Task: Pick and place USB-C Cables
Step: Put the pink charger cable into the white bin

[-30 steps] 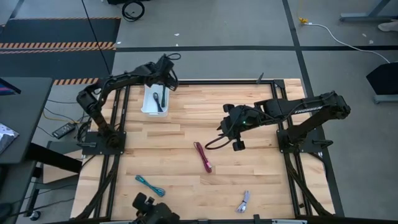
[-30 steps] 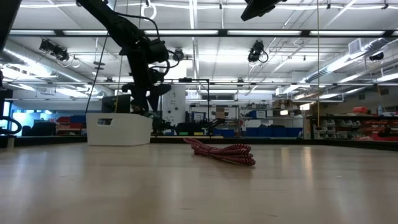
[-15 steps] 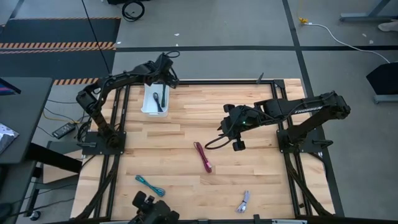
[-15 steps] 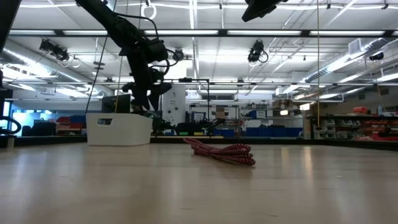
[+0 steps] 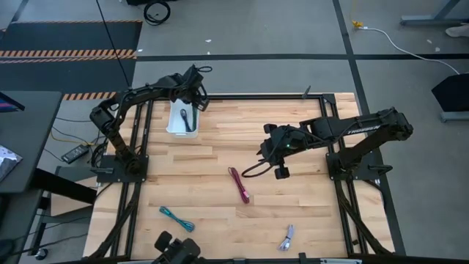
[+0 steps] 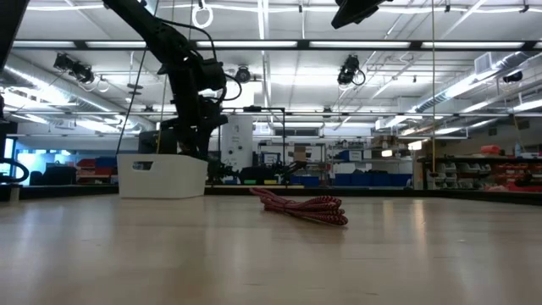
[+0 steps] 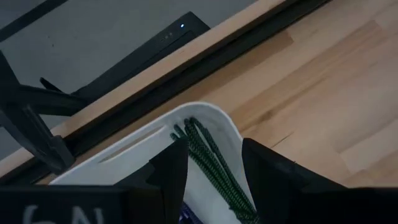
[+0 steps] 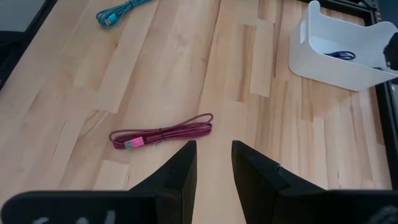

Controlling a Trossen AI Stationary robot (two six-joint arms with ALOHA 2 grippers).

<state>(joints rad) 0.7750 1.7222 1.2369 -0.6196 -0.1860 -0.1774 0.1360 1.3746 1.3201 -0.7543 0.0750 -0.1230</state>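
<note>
Near edge of the tabletop [image 5: 308, 213]: teal cable [image 5: 176, 218] toward the left corner, pale lilac-grey cable [image 5: 286, 237] toward the right corner, both lying loose. Further in, magenta cable [image 5: 239, 184] lies bundled near the middle, nothing touching it; the low view shows it flat on the wood.

Right hand [image 5: 281, 170] hangs above the middle of the tabletop, just beyond the magenta cable and to its right. Its fingers [image 8: 177, 168] stand a little apart with nothing between them, released, only bare wood under the gap.

Far left corner: white bin [image 5: 176, 125] sits close to the far edge. Dark green cable [image 7: 214, 168] lies inside, running up to the bin's rounded end wall. A dark blue-purple cable shows beside it.

Left hand [image 5: 192, 95] is over the far end of the bin, above the rim. Fingers [image 7: 171, 171] sit either side of the green cable, closed on it.
</note>
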